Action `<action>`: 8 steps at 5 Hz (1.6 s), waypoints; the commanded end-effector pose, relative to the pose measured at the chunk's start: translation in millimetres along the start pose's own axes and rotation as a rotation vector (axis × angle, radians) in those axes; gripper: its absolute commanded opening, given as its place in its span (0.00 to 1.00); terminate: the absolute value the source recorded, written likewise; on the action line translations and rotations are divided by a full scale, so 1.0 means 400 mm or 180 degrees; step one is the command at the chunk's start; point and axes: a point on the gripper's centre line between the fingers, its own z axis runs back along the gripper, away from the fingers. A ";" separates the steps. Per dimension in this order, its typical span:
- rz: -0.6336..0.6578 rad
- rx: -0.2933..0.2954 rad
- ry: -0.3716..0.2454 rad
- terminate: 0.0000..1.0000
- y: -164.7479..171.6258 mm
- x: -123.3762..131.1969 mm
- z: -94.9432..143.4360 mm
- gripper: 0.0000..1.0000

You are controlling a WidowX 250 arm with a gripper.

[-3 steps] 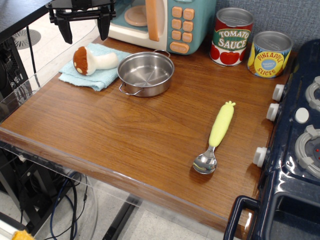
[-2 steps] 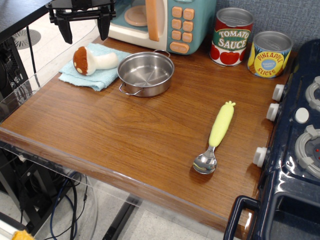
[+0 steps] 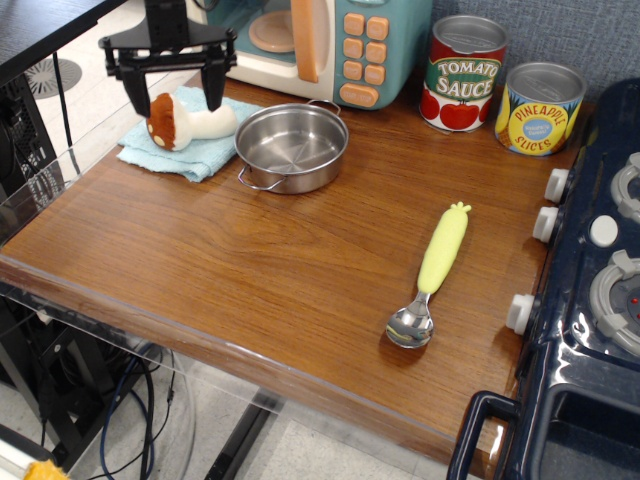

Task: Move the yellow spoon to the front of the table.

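The yellow spoon [image 3: 431, 275] lies on the brown wood-grain table [image 3: 250, 270] at the right, near the stove. Its pale yellow-green handle points to the back and its shiny metal bowl points to the front edge. My gripper [image 3: 172, 98] hangs open and empty at the back left, above the toy mushroom and the blue cloth. It is far from the spoon.
A toy mushroom [image 3: 188, 120] lies on a light blue cloth [image 3: 185, 150] at back left. A steel pot [image 3: 291, 146] stands beside it. A toy microwave [image 3: 320, 45] and two cans [image 3: 463, 73] line the back. A dark blue toy stove [image 3: 590, 300] fills the right side.
My gripper has come down and a little to the right, closer to the mushroom. The spoon and the other objects have not moved.
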 end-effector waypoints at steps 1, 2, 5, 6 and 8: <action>-0.0558 -0.0378 -0.0247 0.00 -0.125 -0.053 0.143 1.00; -0.1029 -0.0562 -0.0183 0.00 -0.226 -0.121 0.152 1.00; -0.1785 -0.0605 0.0027 0.00 -0.418 -0.316 0.119 1.00; -0.1847 -0.0548 0.0108 0.00 -0.423 -0.339 0.085 1.00; -0.2175 -0.0572 0.0348 0.00 -0.441 -0.412 0.031 1.00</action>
